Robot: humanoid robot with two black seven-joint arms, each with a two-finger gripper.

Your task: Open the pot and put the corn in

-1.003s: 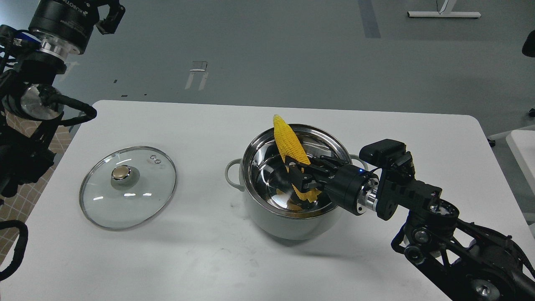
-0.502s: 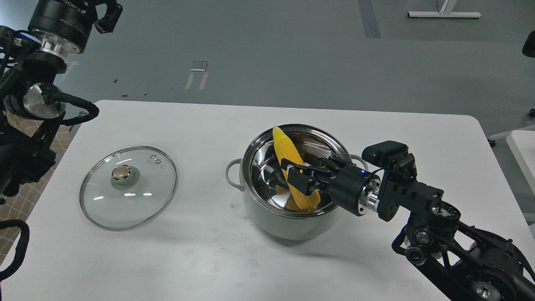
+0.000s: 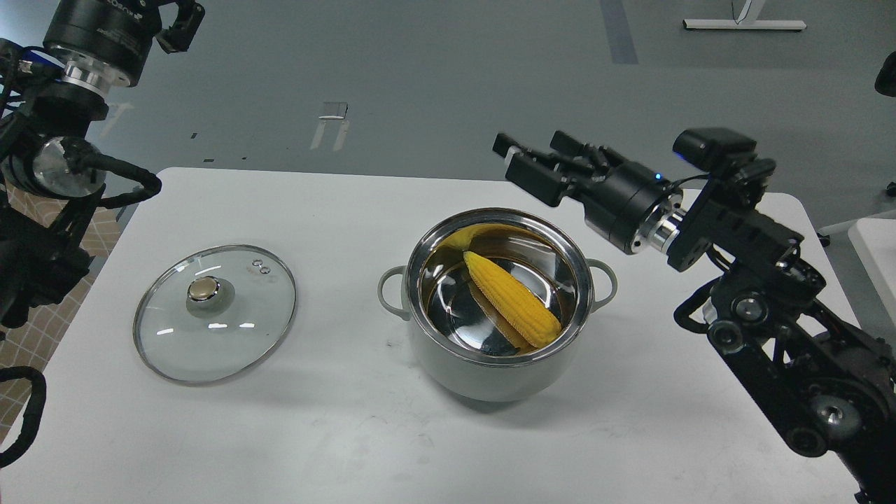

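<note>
corn (image 3: 513, 299) lies in pot (image 3: 490, 364), below released right pincer (image 3: 526, 162).

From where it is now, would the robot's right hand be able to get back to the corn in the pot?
Probably yes. The right hand hangs open just above and behind the pot, which has no lid on it, and the corn lies uncovered inside.

The pot (image 3: 490, 364) is round, pale grey-white outside with a shiny steel interior and rim, a small loop handle at 9 o'clock and another at 3 o'clock. It stands upright and uncovered. The corn (image 3: 513, 299), a bright yellow bumpy cob, lies inside on the bottom, its tapered tip toward 10 o'clock, thick end toward 4 o'clock.
</note>
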